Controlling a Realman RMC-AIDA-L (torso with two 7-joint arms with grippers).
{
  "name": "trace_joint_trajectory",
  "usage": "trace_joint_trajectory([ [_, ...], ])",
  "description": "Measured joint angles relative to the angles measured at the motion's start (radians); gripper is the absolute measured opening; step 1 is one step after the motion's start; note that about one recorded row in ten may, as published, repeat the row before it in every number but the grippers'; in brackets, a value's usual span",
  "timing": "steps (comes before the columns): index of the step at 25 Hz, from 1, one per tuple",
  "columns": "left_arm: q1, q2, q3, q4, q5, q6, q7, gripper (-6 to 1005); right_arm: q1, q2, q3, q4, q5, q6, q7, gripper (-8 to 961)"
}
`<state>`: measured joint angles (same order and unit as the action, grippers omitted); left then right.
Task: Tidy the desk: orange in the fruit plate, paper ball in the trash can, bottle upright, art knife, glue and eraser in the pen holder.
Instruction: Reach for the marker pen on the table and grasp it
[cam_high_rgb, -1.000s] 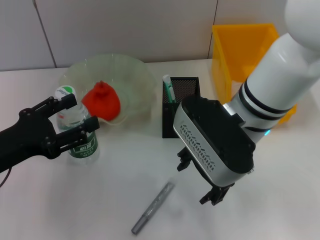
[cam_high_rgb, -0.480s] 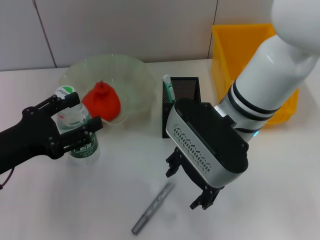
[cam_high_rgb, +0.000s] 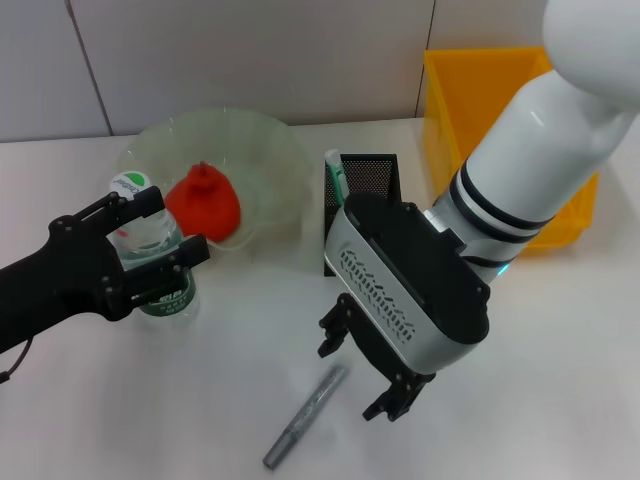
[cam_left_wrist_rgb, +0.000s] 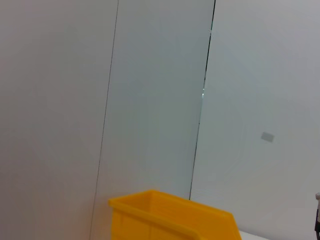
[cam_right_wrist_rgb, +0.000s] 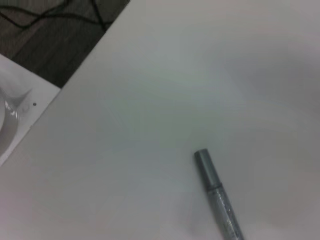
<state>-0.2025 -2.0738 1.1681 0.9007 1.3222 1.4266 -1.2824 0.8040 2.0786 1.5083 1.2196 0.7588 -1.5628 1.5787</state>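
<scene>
Glue (cam_high_rgb: 305, 417): flat on the white desk (cam_high_rgb: 560, 380), near edge, lying diagonally; also in the right wrist view (cam_right_wrist_rgb: 216, 192), nothing touching it.
Right gripper (cam_high_rgb: 366, 368): hovering just above and beside the upper end of the glue, fingers spread apart, nothing between them.
Step in hand: judged to be the reach for the glue, ahead of a drop into the pen holder.
Doing it well: turn the wrist so the jaws close across the round body, not along it; centre over mid-length; descend until the fingertips straddle the stick just off the surface; close gently, since a round stick may roll away.
Pen holder (cam_high_rgb: 372, 180): upright just behind the right arm, art knife (cam_high_rgb: 337, 177) already standing inside.
Bottle (cam_high_rgb: 152, 262): upright, beside the fruit plate.
Left gripper (cam_high_rgb: 150, 240): fingers open in front of the bottle, not holding it.
Fruit plate (cam_high_rgb: 262, 143): orange (cam_high_rgb: 204, 204) inside.
Trash can (cam_high_rgb: 478, 90): far right, contents hidden.
Eraser: not in view.
</scene>
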Motion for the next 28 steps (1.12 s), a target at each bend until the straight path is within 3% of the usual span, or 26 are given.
trace_joint_trajectory([
  [28,-0.002,0.004,0.004,-0.014,0.004,0.003,0.022,842,-0.059,0.000,0.048,0.023,0.058,0.022,0.012,775],
])
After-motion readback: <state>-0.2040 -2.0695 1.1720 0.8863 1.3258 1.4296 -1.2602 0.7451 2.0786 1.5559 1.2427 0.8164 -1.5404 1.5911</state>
